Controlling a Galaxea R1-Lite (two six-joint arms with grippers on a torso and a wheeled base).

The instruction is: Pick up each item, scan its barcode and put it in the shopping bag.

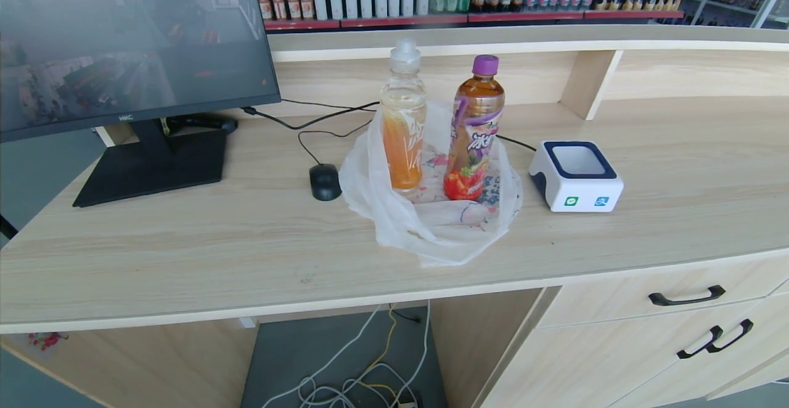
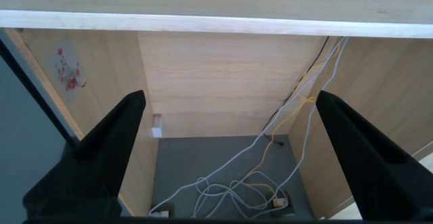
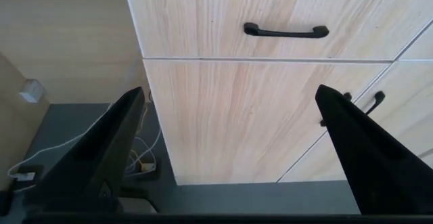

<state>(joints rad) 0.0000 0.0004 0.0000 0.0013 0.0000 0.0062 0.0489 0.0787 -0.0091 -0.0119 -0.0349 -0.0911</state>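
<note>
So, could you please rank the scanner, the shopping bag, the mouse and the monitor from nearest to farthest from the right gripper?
The right gripper hangs before the drawer, under the counter's right part; going by the head view, likely:
1. scanner, right, above the drawers.
2. shopping bag, middle.
3. mouse, just left of the bag.
4. monitor, far left.

the left end effector (image 2: 231, 97) hangs below the counter's front edge (image 2: 203, 22), its two black fingers (image 2: 111, 146) spread wide apart. between the fingers and beyond them is the wooden back panel (image 2: 223, 82) of the recess under the counter, with a small white box (image 2: 157, 126) low on it, just beside the one finger. white cables (image 2: 230, 187) and a yellow one (image 2: 287, 112) trail down to the grey floor (image 2: 203, 156). a flower sticker (image 2: 67, 72) sits on the side panel past that finger.
</note>
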